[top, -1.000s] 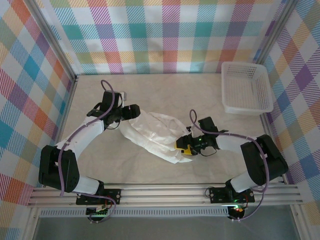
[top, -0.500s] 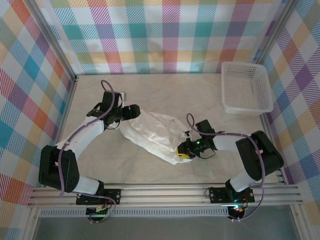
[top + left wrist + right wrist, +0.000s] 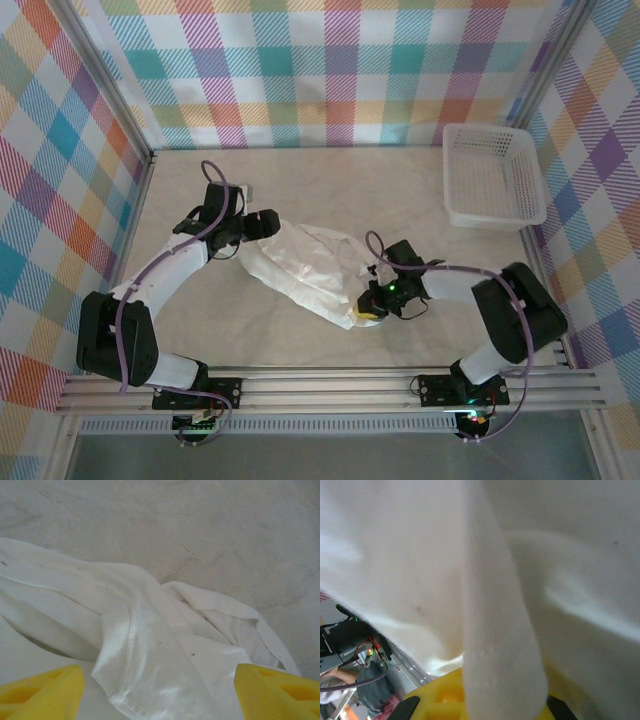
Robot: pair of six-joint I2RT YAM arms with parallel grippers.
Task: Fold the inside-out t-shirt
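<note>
T-shirt (image 3: 310, 268) lies bunched mid-table as a crumpled band, long axis diagonal: far-left end by the L gripper (image 3: 268, 222), near-right end at the R gripper (image 3: 370, 305). So each arm has one end, and the shirt runs between the two claws.

R gripper: jaws fully closed at the near-right tip of the cloth. In the R wrist cam a thick hem ridge (image 3: 500, 645) runs straight down into the yellow fingers (image 3: 445, 700), so I read it as pinched on the t-shirt. The view is so close and blurry I can't say which edge it has, or how many layers.

L gripper: jaws wide apart, nothing held. L wrist cam shows both yellow fingertips (image 3: 40, 692) low in frame w/ folded cloth lying between and just ahead of them, bare table (image 3: 225, 525) beyond. The shirt is directly under and fwd of the claw, so a short drop and close should get that end.

Hard to make out: collar, sleeves, dark patch; can't sort them in this bundle. Underside of the band is hidden. The basket (image 3: 493, 175) sits far right, well apart from everything.
</note>
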